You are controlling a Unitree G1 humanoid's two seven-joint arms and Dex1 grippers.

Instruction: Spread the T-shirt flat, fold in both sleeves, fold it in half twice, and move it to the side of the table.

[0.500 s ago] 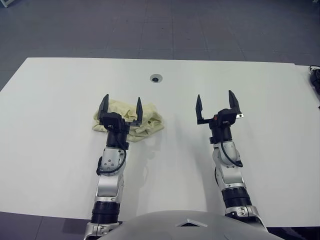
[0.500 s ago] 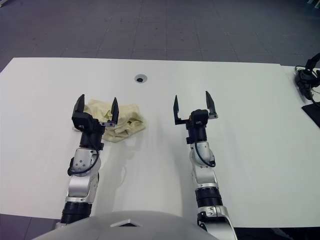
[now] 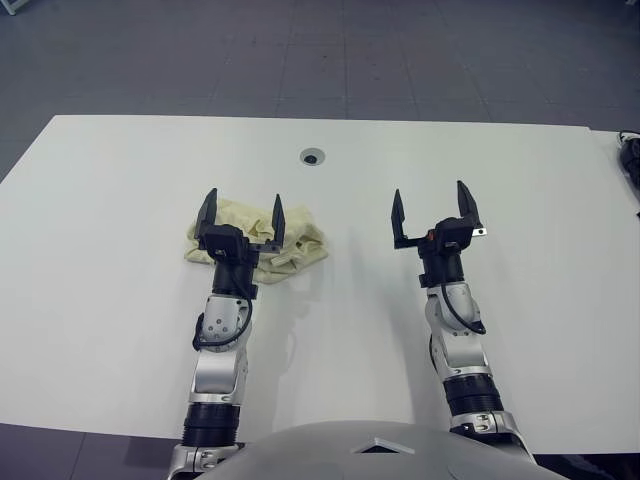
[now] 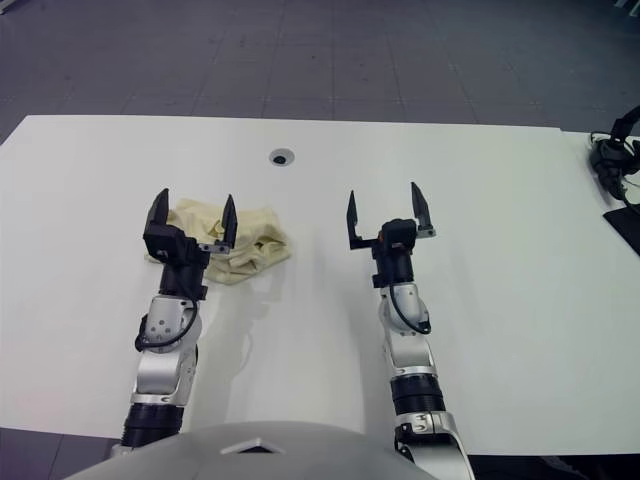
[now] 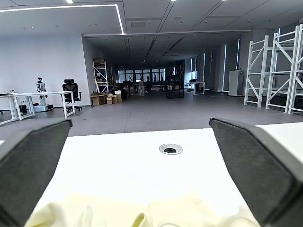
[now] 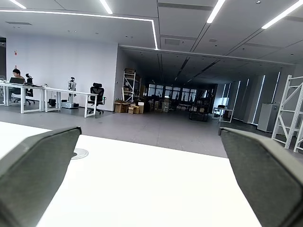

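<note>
T-shirt [image 3: 300, 246] on table [image 3: 120, 180], left end effector [image 3: 244, 198] seemingly above it, grommet [image 3: 313, 156] behind

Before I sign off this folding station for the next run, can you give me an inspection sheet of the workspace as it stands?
Surface: white table, with a round cable grommet near its far edge.
Job's things: cream T-shirt, crumpled in a heap on the robot's left; not spread, no fold made.
Clutter: black device at the table's right edge.
End effectors: left end effector open over the T-shirt's near part, contact cannot be told; right end effector open over bare table, holding nothing.
Cables: what looks like a black cable beside that device.
Surroundings: grey tiled floor beyond the table; shelving racks and desks farther off.
</note>
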